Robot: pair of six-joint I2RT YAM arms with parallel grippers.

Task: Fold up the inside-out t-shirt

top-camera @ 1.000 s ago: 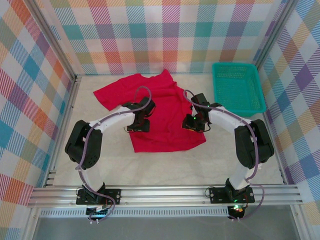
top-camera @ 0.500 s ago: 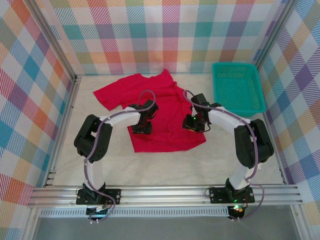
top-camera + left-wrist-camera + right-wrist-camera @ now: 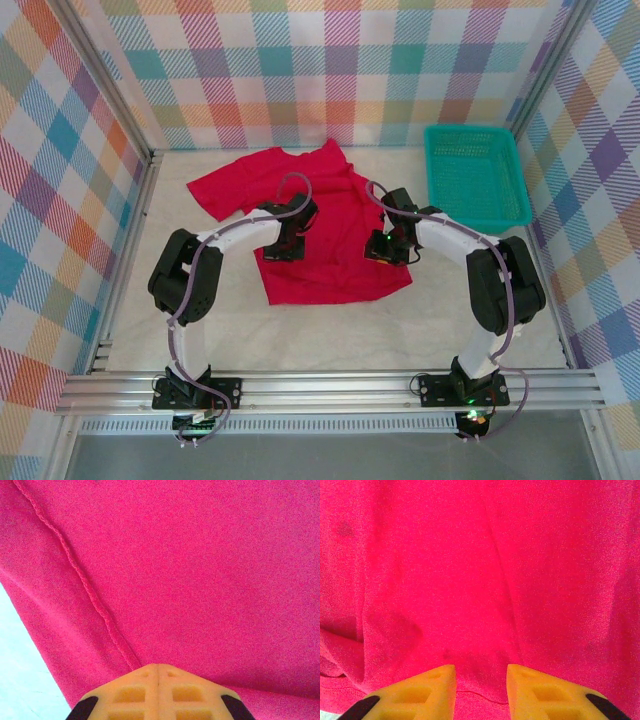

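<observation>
Overhead view facing down, both wrist views close above t-shirt point(image 3: 320, 225)

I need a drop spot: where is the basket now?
In the top view, the basket sits at the table's far right corner, right of the t-shirt.

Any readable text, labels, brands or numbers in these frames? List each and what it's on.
None readable.
Red t-shirt: plain cloth, no print or tag text visible in either wrist view.
Teal basket: no label.
Plaid walls: pattern only.
Arms: no legible markings from the top view.
</observation>
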